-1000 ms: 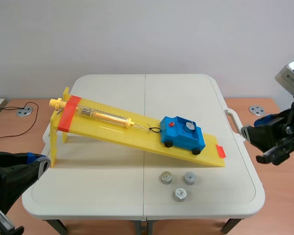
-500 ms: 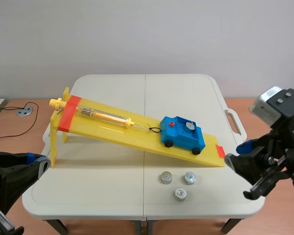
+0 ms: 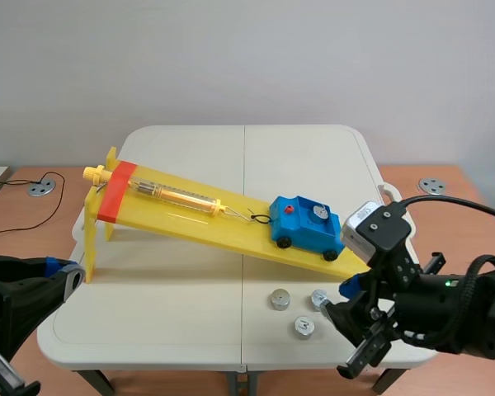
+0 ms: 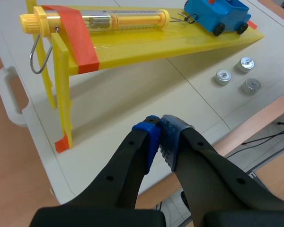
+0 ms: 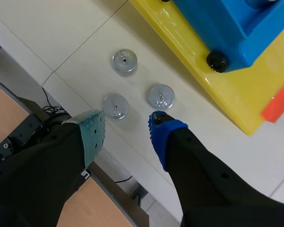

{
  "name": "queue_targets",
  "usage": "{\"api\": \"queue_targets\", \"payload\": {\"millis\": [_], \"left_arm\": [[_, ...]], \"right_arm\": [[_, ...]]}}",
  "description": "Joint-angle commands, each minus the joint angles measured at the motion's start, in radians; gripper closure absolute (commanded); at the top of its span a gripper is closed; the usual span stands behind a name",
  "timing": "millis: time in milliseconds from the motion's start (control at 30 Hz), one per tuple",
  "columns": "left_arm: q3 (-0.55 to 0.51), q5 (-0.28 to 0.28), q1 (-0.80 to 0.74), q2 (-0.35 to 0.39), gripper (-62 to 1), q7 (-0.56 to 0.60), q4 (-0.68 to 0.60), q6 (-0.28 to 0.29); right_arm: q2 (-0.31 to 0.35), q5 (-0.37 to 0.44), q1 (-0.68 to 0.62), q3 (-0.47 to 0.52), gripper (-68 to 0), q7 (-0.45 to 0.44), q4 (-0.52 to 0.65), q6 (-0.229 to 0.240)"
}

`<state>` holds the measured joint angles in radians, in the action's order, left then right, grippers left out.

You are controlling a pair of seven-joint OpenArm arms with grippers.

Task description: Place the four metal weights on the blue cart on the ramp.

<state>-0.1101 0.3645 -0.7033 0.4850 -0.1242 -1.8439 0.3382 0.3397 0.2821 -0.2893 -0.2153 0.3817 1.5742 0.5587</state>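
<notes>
Right arm point(image 3: 429, 301) dropped, fingers point(image 5: 163, 135) spread above weights point(image 5: 115, 105)

Blue cart point(image 3: 307, 232) low on the yellow ramp point(image 3: 181, 221) carries one silver weight point(image 3: 319, 213); three weights point(image 3: 280, 299) lie beside its foot.

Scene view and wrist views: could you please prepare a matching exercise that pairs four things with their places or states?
Things:
1. blue cart
2. left gripper
3. right gripper
4. loose weights

Places or states:
A. open, close by the things that lie on the table
B. on the table, beside the low end of the yellow ramp
C. shut on nothing
D. low on the yellow ramp, with a fourth weight on top

Pairs: 1-D, 2-C, 3-A, 4-B
</notes>
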Motion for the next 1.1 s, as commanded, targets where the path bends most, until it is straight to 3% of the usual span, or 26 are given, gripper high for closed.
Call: {"api": "queue_targets", "payload": {"millis": [0,500,800,1067], "left_arm": [[-0.008,0.059,0.009,-0.008,-2.7,0.104,-0.081,0.028],[-0.008,0.059,0.008,-0.008,-2.7,0.104,-0.081,0.028],[-0.008,0.059,0.008,-0.008,-2.7,0.104,-0.081,0.028],[-0.008,0.059,0.008,-0.008,-2.7,0.104,-0.081,0.028]], "right_arm": [[0.0,0.037,0.09,0.018,-23.6,-0.136,0.019,-0.017],[-0.1,-0.053,0.176,-0.078,-23.5,-0.173,-0.147,-0.076],[-0.116,-0.074,0.176,-0.114,-23.5,-0.213,-0.193,-0.124],[-0.118,-0.077,0.176,-0.129,-23.1,-0.212,-0.199,-0.126]]}}
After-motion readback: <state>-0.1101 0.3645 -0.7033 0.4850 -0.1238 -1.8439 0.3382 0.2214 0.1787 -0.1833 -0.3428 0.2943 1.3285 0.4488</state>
